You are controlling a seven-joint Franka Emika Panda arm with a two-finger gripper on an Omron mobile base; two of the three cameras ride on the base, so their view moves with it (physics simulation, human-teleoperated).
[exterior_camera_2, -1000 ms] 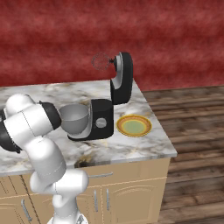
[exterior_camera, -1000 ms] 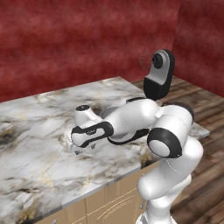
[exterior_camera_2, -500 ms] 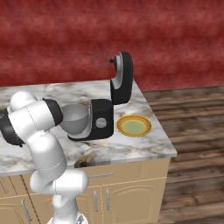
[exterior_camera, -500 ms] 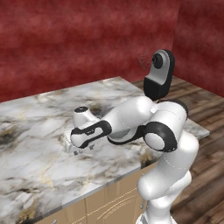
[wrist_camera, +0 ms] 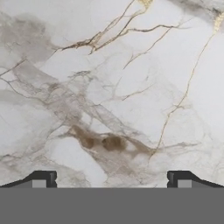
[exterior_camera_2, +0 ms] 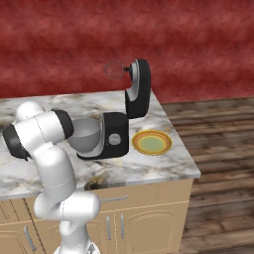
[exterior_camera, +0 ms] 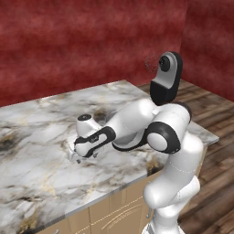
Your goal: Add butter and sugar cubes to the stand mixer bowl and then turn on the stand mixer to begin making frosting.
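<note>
The gripper hangs low over the marble counter, pointing straight down, and from the hand view its fingers stand wide apart with nothing between them but veined stone and a brownish blotch in the pattern. I can't make out any sugar cubes or butter under the hand or anywhere on the counter; if the cubes are there they are too small and pale against this marble to tell. So the step in hand looks to me like a reach for the first ingredient, and doing it well means not closing yet: the hand should find the piece first, bring it dead centre between the tips, and only then come down and squeeze lightly, since a tiny cube would skid away from an off-centre pinch. Beyond the arm, at about two o'clock from the gripper in the left base view, stands the stand mixer with its head tilted up and back and the wire whisk hanging clear in the air. The stand mixer bowl sits on the base under it, open and apparently empty, partly behind the robot's shoulder. Just beside the mixer, toward the counter's end, lies a yellow-rimmed plate. The raised head leaves a clear drop into the bowl from above.
</note>
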